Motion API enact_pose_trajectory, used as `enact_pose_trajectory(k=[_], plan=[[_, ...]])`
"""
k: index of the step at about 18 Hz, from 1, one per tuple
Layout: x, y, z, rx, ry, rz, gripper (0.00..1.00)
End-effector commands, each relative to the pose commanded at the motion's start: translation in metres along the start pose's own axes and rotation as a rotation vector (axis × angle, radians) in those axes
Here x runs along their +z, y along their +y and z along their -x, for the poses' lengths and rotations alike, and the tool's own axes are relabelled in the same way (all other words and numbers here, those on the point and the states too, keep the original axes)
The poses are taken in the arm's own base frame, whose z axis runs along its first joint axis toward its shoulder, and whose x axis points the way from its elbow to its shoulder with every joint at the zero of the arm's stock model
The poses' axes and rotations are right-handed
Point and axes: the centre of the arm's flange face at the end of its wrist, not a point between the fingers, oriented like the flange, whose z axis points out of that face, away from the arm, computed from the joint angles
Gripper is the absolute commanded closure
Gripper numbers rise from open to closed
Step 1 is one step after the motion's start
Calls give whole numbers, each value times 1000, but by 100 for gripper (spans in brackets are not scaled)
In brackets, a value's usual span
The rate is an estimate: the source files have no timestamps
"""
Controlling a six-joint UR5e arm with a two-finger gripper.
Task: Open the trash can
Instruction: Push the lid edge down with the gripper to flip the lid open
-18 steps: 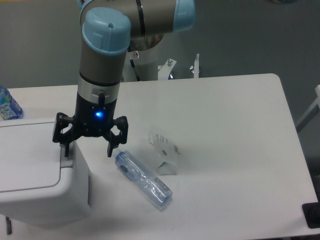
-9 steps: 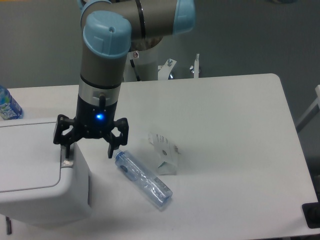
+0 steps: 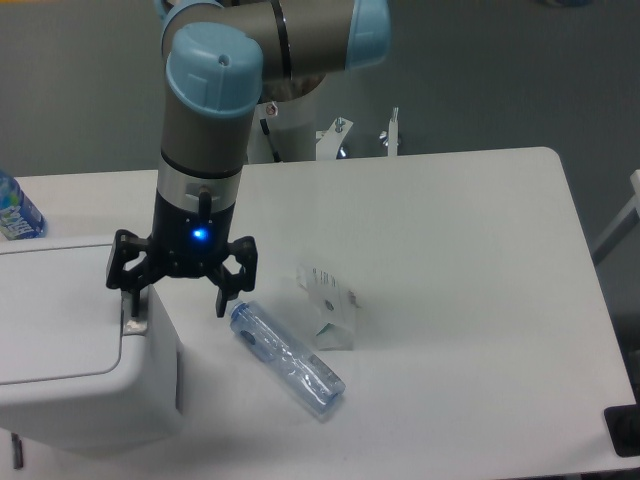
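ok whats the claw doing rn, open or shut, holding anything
Claw: open, holding nothing; one finger is down at the grey strip on the trash can, the other hangs off its right side.

Boxy white trash can (image 3: 70, 360) at table's left edge; lid shut.

Spread fingers (image 3: 134, 293) over trash can (image 3: 70, 340) right edge, bottle (image 3: 287, 358) lying beside

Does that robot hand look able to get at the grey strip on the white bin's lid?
Probably yes. The open hand hangs right over the grey strip at the trash can lid's edge, with nothing between them.
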Motion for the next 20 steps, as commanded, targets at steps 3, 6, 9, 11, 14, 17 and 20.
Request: enact_pose_trajectory(k=[3,6,9,11,14,17,20], plan=[[1,0,0,0,0,1,0],[2,0,1,-1,0,3,0],[2,0,1,-1,0,3,0],[3,0,1,-1,0,4,0],[4,0,1,-2,0,6,0],[3,-1,1,-1,0,4,0],[-6,-5,-2,12,0,-16,0]])
